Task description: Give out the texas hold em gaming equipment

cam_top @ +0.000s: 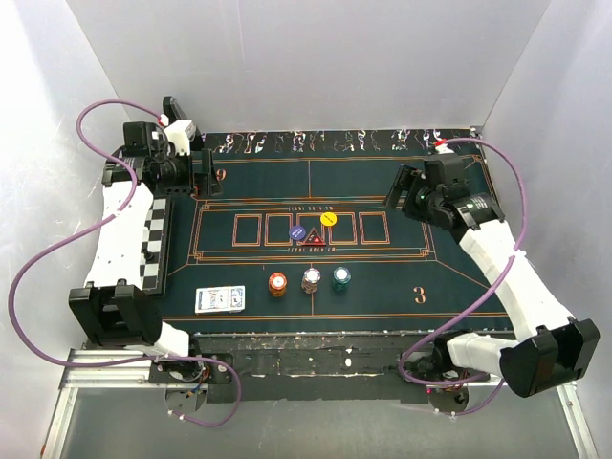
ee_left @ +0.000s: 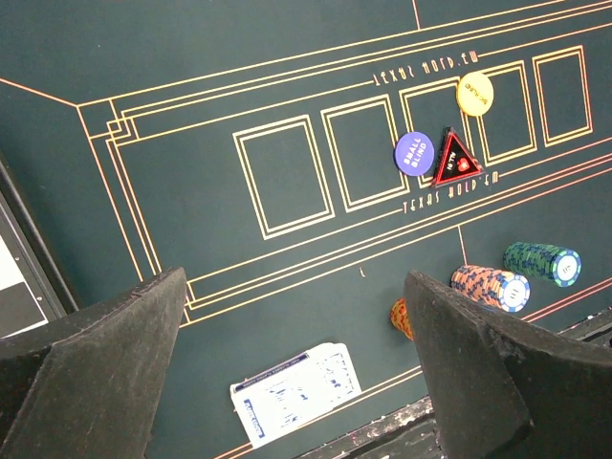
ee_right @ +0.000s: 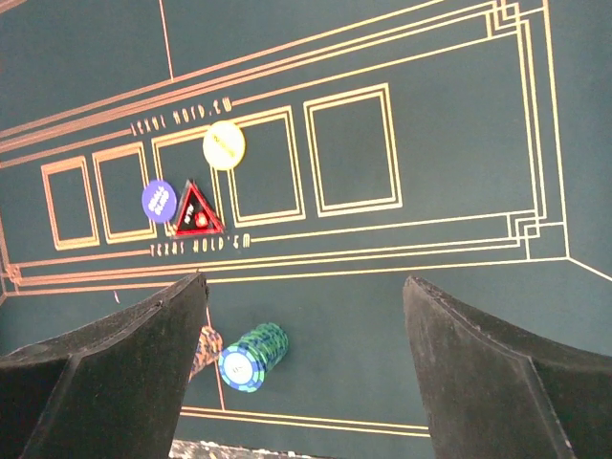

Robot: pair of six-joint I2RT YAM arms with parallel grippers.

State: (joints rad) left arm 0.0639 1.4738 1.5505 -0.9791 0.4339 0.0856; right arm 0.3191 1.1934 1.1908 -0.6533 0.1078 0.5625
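Note:
On the dark green mat (cam_top: 382, 287), a deck of blue-backed cards (cam_top: 219, 299) lies at the near left. To its right stand an orange chip stack (cam_top: 277, 284), a peach-orange and blue one (cam_top: 311, 279) and a teal one (cam_top: 341, 277). A blue disc (cam_top: 297, 232), a red triangular marker (cam_top: 313, 237) and a yellow disc (cam_top: 329, 218) lie on the centre boxes. My left gripper (cam_top: 205, 174) is open and empty above the mat's far left. In its wrist view it (ee_left: 295, 277) frames the cards (ee_left: 295, 392). My right gripper (cam_top: 402, 194) is open and empty at the far right, its wrist view (ee_right: 301, 279) showing the teal stack (ee_right: 251, 357).
A black-and-white chequered board (cam_top: 153, 239) lies along the mat's left edge under the left arm. White walls enclose the table on three sides. Purple cables loop beside both arms. The black table rim (cam_top: 316, 349) runs along the near side.

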